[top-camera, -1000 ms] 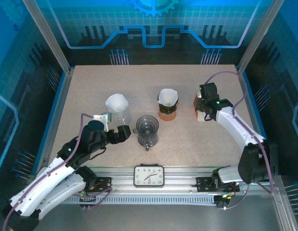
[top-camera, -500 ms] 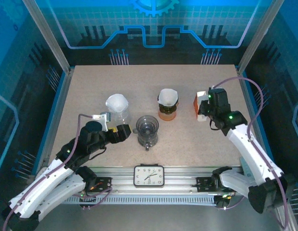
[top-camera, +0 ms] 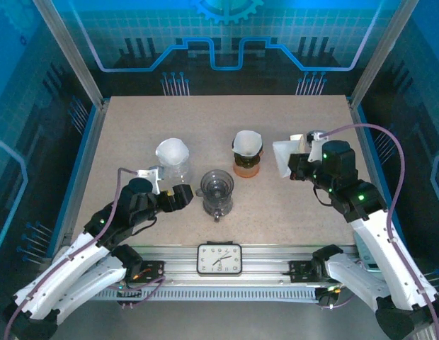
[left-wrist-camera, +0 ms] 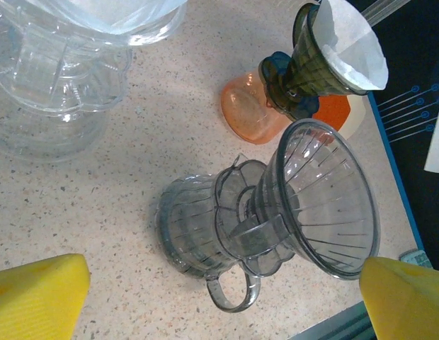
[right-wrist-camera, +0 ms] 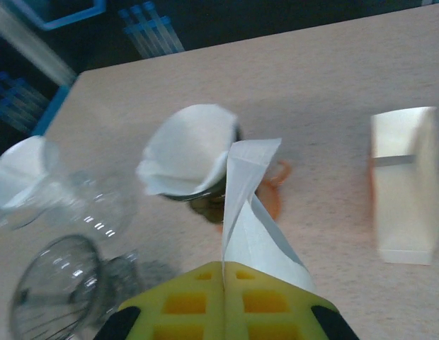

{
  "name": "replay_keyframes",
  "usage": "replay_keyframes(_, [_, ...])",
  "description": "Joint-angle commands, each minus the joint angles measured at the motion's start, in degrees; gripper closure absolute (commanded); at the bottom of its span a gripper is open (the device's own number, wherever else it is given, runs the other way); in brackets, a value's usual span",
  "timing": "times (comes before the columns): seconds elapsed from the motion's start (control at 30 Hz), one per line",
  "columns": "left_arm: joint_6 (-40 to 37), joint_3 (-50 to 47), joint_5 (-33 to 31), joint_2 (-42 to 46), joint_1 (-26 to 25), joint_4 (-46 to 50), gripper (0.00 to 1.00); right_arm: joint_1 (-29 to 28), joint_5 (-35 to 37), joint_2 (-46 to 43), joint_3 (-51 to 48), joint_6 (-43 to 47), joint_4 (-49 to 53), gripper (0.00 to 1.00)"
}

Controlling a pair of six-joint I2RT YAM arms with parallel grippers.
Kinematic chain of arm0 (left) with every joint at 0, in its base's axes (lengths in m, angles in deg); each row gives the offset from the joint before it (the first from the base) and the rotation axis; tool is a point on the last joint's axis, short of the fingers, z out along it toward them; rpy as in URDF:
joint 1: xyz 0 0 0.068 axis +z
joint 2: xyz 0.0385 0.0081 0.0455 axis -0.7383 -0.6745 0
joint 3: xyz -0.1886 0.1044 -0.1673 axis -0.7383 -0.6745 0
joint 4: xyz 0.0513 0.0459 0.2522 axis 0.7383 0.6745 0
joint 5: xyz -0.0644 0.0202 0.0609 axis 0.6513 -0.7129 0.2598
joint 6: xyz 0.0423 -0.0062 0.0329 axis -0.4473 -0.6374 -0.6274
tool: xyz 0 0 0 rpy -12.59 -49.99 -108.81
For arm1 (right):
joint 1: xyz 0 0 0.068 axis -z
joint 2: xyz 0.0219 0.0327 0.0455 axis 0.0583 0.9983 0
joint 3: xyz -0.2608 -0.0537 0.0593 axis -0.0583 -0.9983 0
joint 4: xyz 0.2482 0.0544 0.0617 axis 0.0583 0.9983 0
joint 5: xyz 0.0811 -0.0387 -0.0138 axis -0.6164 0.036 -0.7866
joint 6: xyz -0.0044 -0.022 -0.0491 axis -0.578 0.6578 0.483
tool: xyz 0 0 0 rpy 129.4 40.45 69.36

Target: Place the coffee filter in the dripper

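The right claw [top-camera: 299, 167] is shut on the coffee filter [top-camera: 282, 157], pinching the folded white paper by one edge so that it stands up and fans out ahead of the yellow fingers [right-wrist-camera: 177, 304]. The filter hangs over the right half of the desk [top-camera: 134, 120], between the orange-based dripper [top-camera: 247, 153] and the white filter holder [right-wrist-camera: 407, 184] by the right edge.

Two drippers already have paper in them, so the target is most likely the empty clear dripper [top-camera: 217, 190], which stands at the middle of the near edge with its mouth up and its handle toward the arms.

To do the carry well, the paper should travel left and toward the near edge, staying high. It should come down point first, centred over the ribbed cone [left-wrist-camera: 318, 198]. The filter looks pressed flat, so it may sit crooked unless it is pushed down into the cone before it is let go.

The left claw [top-camera: 178, 197] is wide open just left of that dripper, not touching it, and could steady it.

The orange-based dripper lies close to the straight path, and its own filter could be brushed. The tall clear dripper [top-camera: 172, 160] stands toward the left edge, and a clock [top-camera: 219, 258] sits just off the near edge, both clear of the route.
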Motion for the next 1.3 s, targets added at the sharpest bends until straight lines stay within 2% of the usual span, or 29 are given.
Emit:
replay_keyframes(0.0, [-1.2, 2.3, 0.2, -0.3, -0.1, 2.3, 0.01, -3.1, -9.6, 2.1, 3.8, 2.2, 3.4, 1.0])
replay_keyframes(0.27, [-4.5, 5.3, 4.2, -2.2, -0.1, 5.5, 0.01, -18.1, -8.5, 12.0, 14.1, 5.7, 15.5, 1.0])
replay_keyframes(0.47, [-5.0, 6.1, 8.2, -4.0, -0.1, 5.2, 0.01, -24.7, -4.7, 20.8, 24.3, 6.9, 25.7, 1.0])
replay_keyframes(0.87, [-5.9, 6.0, 12.5, -5.8, -0.1, 6.7, 0.01, -31.2, 5.3, 41.8, 47.0, 9.7, 43.3, 1.0])
replay_keyframes(1.27, [-5.9, 5.6, 13.6, -6.3, -0.1, 8.1, 0.01, -33.7, 7.9, 58.9, 66.5, 12.7, 54.4, 1.0])
